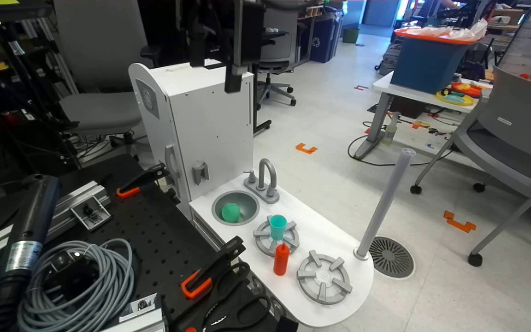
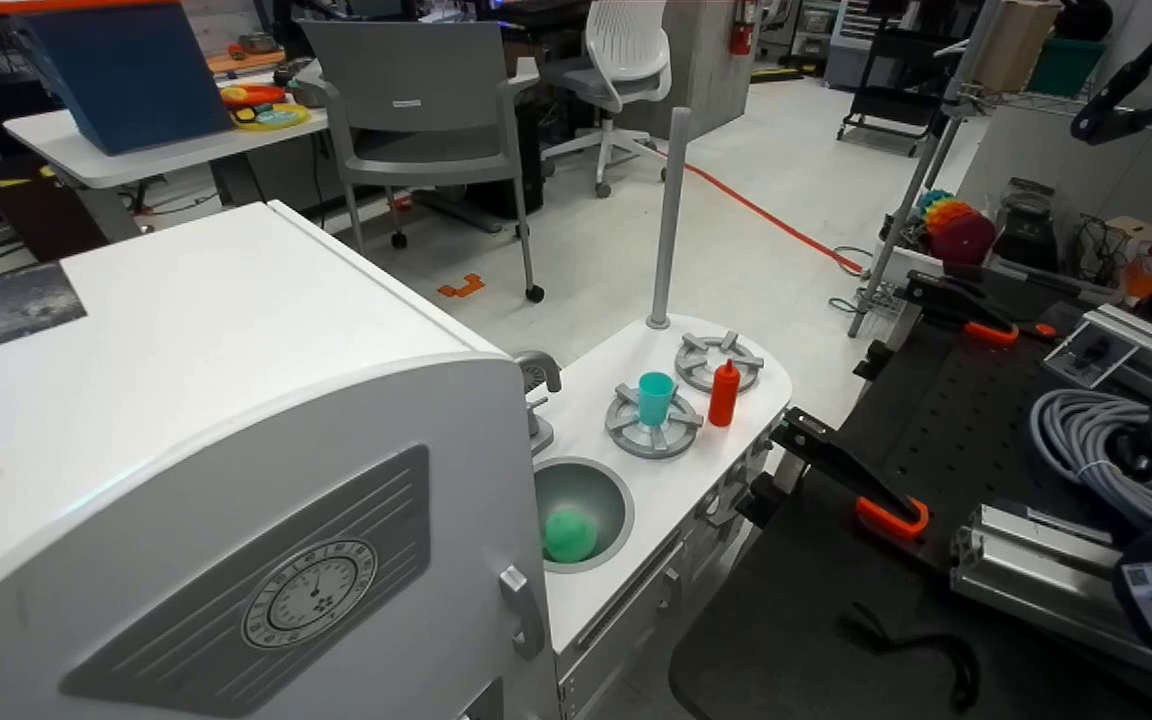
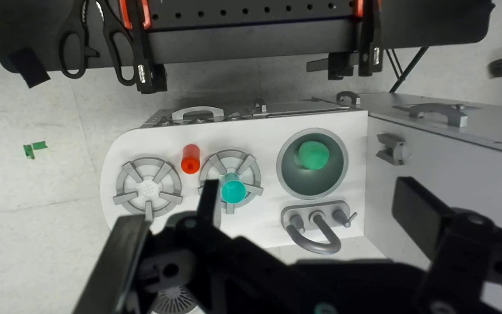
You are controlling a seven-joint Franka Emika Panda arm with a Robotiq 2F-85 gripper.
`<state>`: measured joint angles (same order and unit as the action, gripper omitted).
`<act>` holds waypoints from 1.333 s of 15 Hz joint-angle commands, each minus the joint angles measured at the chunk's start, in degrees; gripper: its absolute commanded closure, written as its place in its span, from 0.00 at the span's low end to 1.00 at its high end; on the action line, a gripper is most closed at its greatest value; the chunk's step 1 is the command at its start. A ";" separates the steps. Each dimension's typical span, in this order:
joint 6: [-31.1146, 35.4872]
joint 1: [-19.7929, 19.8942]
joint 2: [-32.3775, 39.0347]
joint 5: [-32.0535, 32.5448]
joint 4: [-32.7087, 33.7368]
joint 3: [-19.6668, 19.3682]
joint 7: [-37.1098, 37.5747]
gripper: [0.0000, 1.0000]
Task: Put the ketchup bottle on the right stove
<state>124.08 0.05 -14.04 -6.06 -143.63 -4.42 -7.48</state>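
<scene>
The ketchup bottle point(image 1: 281, 259) is a small red toy bottle. It stands upright on the white counter between the two burner grates in both exterior views point(image 2: 723, 394). In the wrist view, the bottle point(image 3: 190, 159) shows from above. The right stove point(image 1: 324, 279) is the bare grey burner grate near the counter's rounded end; it also shows in an exterior view point(image 2: 719, 362) and in the wrist view point(image 3: 148, 187). My gripper point(image 1: 215, 64) is high above the counter, over the sink end. In the wrist view, its fingers point(image 3: 308, 187) are wide apart with nothing between them.
A teal cup point(image 1: 278, 227) stands on the other burner grate point(image 3: 229, 163). A green round object point(image 3: 313, 155) lies in the grey sink point(image 3: 312, 192). A faucet point(image 1: 267, 173), a tall white cabinet point(image 1: 210, 124) and a grey post point(image 1: 385, 203) rise beside the counter.
</scene>
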 commanded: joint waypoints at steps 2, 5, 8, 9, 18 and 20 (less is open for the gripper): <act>16.40 1.32 14.79 -1.58 1.23 -0.65 -1.39 0.00; 29.38 2.46 24.63 0.57 1.57 -0.20 -1.52 0.00; 38.86 2.56 35.26 4.21 3.10 -0.34 0.61 0.00; 41.58 2.06 38.61 5.85 3.96 -0.87 1.59 0.00; 50.42 -2.69 65.43 7.07 20.57 -3.15 8.09 0.00; 49.83 -3.91 68.45 6.81 23.96 -3.29 9.32 0.00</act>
<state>173.75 -1.25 49.52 0.91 -125.31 -6.41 -0.74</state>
